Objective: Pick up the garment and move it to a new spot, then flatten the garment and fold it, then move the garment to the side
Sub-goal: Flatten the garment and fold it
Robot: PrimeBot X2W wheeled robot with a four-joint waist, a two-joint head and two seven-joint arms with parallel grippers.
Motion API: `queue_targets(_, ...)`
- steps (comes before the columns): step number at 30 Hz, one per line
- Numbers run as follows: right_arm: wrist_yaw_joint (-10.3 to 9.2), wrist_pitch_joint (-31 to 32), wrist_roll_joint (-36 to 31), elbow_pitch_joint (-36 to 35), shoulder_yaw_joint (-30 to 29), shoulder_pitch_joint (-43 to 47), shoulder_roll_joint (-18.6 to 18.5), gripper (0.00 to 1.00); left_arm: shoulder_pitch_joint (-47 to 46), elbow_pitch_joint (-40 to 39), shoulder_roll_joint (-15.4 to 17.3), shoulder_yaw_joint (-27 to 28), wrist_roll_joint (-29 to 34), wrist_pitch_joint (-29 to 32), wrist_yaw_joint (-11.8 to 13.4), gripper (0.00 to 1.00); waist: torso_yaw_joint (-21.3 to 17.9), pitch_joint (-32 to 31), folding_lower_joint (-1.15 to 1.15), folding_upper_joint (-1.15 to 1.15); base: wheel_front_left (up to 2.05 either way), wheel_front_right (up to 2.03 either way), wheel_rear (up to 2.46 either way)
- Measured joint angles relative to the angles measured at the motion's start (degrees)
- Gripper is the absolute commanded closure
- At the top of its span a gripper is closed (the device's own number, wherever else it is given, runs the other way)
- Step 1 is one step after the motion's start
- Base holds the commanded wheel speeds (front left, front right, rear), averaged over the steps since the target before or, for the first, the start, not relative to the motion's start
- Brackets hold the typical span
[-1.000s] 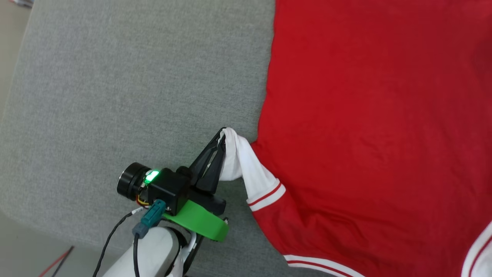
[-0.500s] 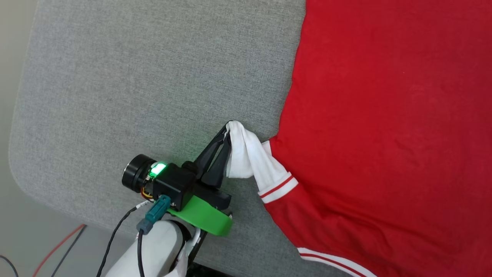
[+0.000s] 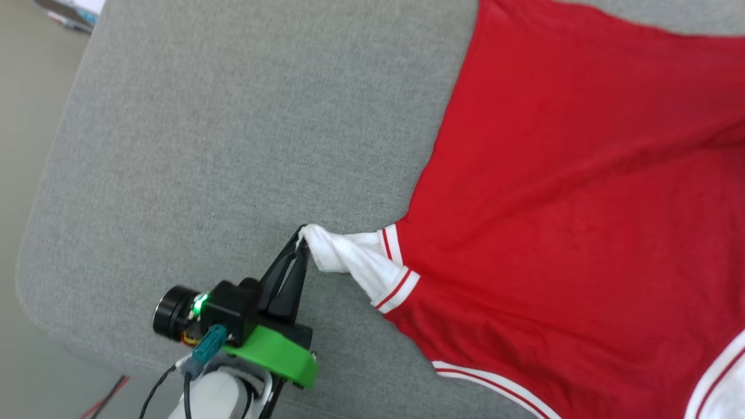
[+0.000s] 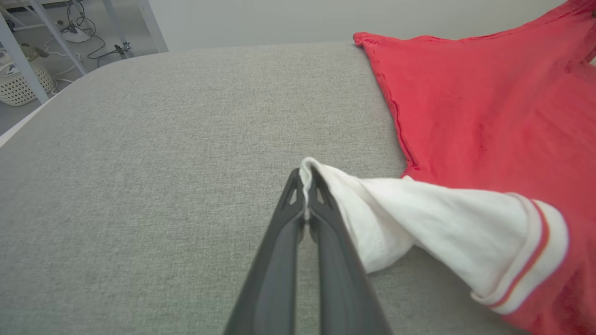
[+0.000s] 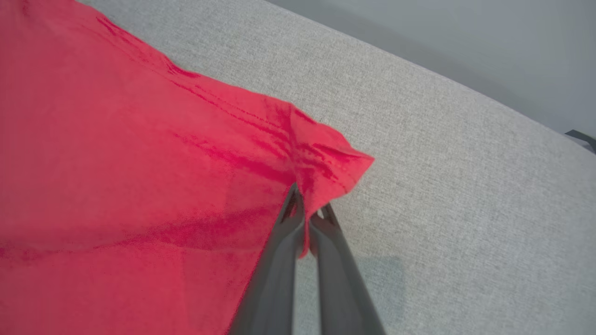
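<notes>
The garment (image 3: pixel 570 233), red with white striped-trim sleeves, lies spread across the right of the grey cushion (image 3: pixel 233 145), its plain side up. My left gripper (image 3: pixel 301 237) is shut on the tip of one white sleeve (image 3: pixel 355 262), pulling it out to the left; the left wrist view shows the sleeve (image 4: pixel 419 218) pinched between the left gripper (image 4: pixel 305 179) fingertips. In the right wrist view my right gripper (image 5: pixel 305 207) is shut on a red hem corner (image 5: pixel 326 158) of the garment (image 5: pixel 116 177), which is lifted a little off the cushion.
The cushion's rounded left edge (image 3: pixel 35 233) drops to the floor, where cables (image 3: pixel 105 396) lie. A white basket (image 4: pixel 18 83) and metal frame legs (image 4: pixel 28 56) stand beyond the cushion's far corner. Bare grey cushion (image 5: pixel 442 186) spreads out beside the hem corner.
The head camera has shifted. The left gripper has drawn the sleeve further out to the left, stretching it flatter. Tension folds now run across the red body.
</notes>
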Motion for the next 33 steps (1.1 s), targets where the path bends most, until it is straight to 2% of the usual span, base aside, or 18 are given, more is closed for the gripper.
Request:
queue_targets(7,0.0,-6.0,6.0,-8.1,0.8,17.8,-7.2,1.0,5.7,-0.5,1.7,3.0,-0.8,0.0,1.7,1.0,-4.0,-6.6,0.0,0.0,0.0,0.0,0.0)
queue_targets(14,0.0,-11.0,8.9,-12.1,-3.9,35.5,-9.0,1.0,8.8,-1.5,2.9,4.7,-1.2,0.0,2.8,1.0,-9.6,-10.2,-0.01,0.0,0.0,0.0,0.0)
queue_targets(20,0.0,-13.5,9.4,-13.8,-6.7,50.8,-4.5,1.0,9.4,-1.7,3.5,5.6,-1.5,0.0,3.3,1.0,-13.7,-12.0,-0.01,0.0,0.0,0.0,0.0)
queue_targets(26,0.0,-13.8,8.7,-13.0,-7.5,58.2,1.7,1.0,9.4,-1.5,3.7,5.5,-1.6,0.0,3.5,1.0,-14.8,-12.2,-0.01,0.0,0.0,0.0,0.0)
queue_targets(27,0.02,-14.3,8.0,-12.9,-8.3,58.2,2.2,0.78,9.4,-1.4,3.7,5.5,-1.6,0.0,3.5,1.0,-14.8,-12.1,0.0,0.0,0.0,0.0,0.0)
queue_targets(28,0.02,-14.6,7.6,-13.0,-9.0,58.1,2.5,0.07,9.4,-1.4,3.8,5.6,-1.6,0.0,3.5,1.0,-14.9,-12.1,0.0,0.0,0.0,0.0,0.0)
queue_targets(29,0.02,-15.0,7.1,-13.2,-9.7,58.0,2.8,0.0,9.4,-1.3,3.9,5.6,-1.6,0.0,3.6,1.0,-14.9,-12.2,0.0,0.0,0.0,0.0,0.0)
queue_targets(33,0.01,-15.1,6.8,-17.1,-13.7,55.9,2.7,0.0,9.4,-1.5,4.1,5.5,-1.6,0.0,3.7,1.0,-15.1,-12.8,-0.01,0.0,0.0,0.0,0.0)
